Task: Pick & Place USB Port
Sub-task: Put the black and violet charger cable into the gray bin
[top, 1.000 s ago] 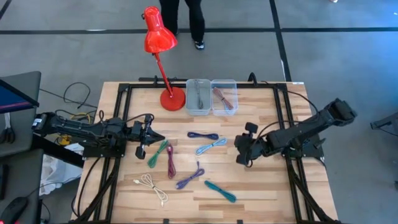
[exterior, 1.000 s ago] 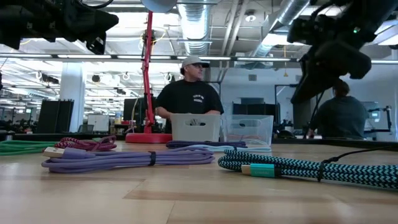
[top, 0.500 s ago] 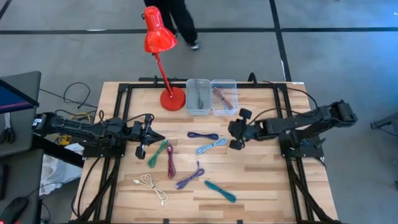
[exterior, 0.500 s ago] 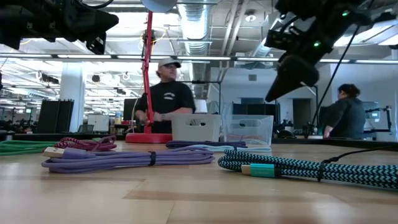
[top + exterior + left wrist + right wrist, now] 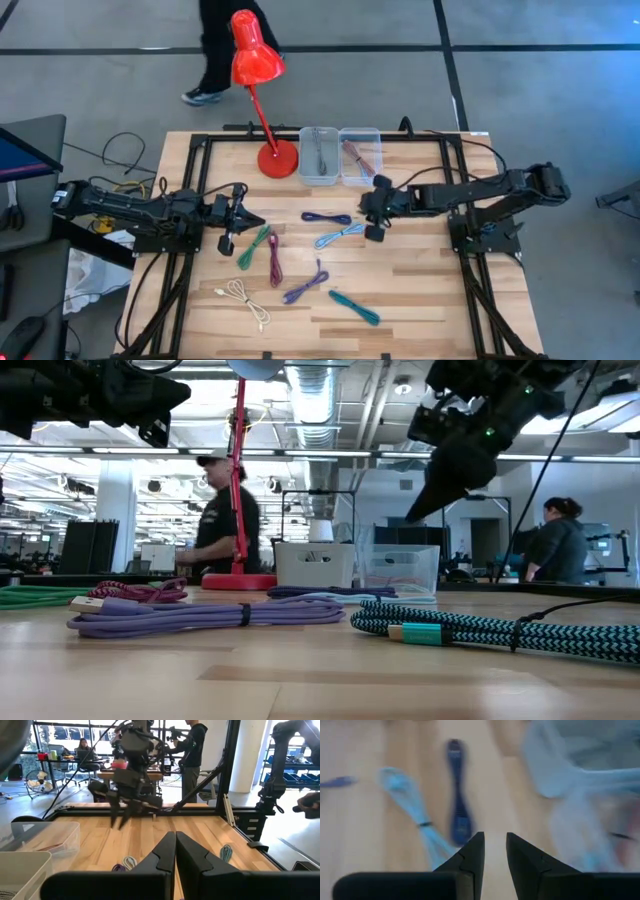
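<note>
Several bundled USB cables lie flat on the wooden table: dark blue point(image 5: 327, 217), light blue point(image 5: 340, 235), green point(image 5: 255, 246), maroon point(image 5: 274, 260), purple point(image 5: 305, 285), teal point(image 5: 354, 307) and white point(image 5: 245, 300). My right gripper point(image 5: 364, 208) hovers open and empty above the table, just right of the dark blue and light blue cables. Its wrist view point(image 5: 495, 840) shows the dark blue cable point(image 5: 457, 815) and the light blue cable point(image 5: 415, 805) ahead of the fingers. My left gripper point(image 5: 250, 218) waits shut and empty at the table's left, by the green cable.
A grey bin point(image 5: 319, 155) and a clear bin point(image 5: 360, 155), each with a cable inside, stand at the table's far edge. A red desk lamp point(image 5: 262, 100) stands left of them. A person walks past beyond the far edge point(image 5: 215, 50). Black frame rails run along both table sides.
My right gripper has swung toward the table's left and far edge, from the right-middle of the table to a spot beside the dark blue and light blue cables, near the clear bin. The cables have not moved. The person behind the table has walked toward the left.
</note>
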